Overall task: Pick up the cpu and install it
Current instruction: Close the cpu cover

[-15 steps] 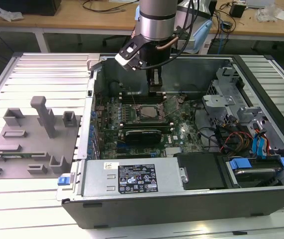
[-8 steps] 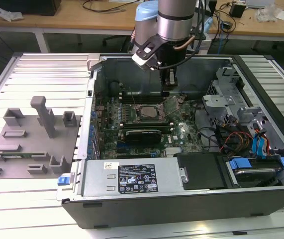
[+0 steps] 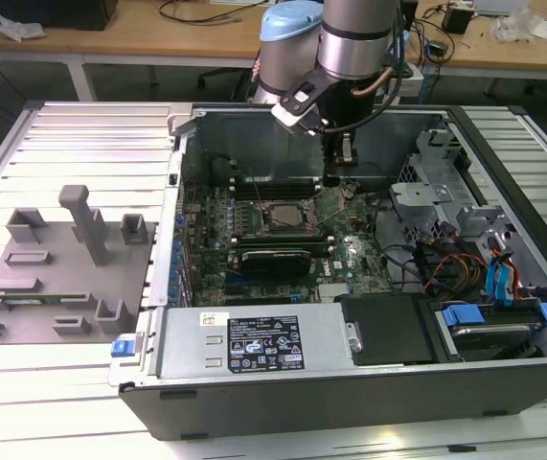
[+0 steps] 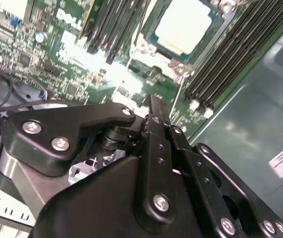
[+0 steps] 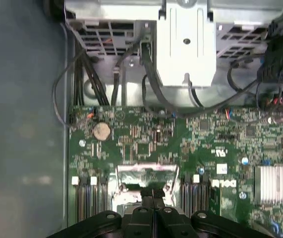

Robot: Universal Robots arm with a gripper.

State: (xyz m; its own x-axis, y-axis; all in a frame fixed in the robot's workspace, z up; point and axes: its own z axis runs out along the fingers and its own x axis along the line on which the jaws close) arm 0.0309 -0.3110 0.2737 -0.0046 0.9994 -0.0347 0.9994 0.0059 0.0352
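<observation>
My gripper (image 3: 336, 175) hangs inside the open computer case (image 3: 503, 383), pointing down over the green motherboard (image 3: 350, 244). Jaw condition: in both wrist views the two black fingers (image 5: 149, 197) lie pressed together along a thin seam with nothing between them, so I carry no part. The cpu (image 4: 183, 26) appears in the second wrist view as a pale square top lying flat within the metal frame of the socket (image 3: 287, 218), beyond my fingertips and apart from them. I cannot tell whether that frame is latched over it. In the exterior view the socket sits just to the exterior view's left of my gripper. Dark memory slots (image 4: 230, 64) run along both sides of the socket. In the first wrist view my fingertips overlap the near edge of the socket frame, with a round coin cell (image 5: 101, 131) and a finned heat sink (image 5: 276, 183) farther out on the board. Outside the case, on the exterior view's left, a grey fixture plate (image 3: 24, 321) with upright blocks rests on the slatted table (image 3: 81, 125). A power supply (image 3: 254, 340) with a printed label lies along the near side of the case.
</observation>
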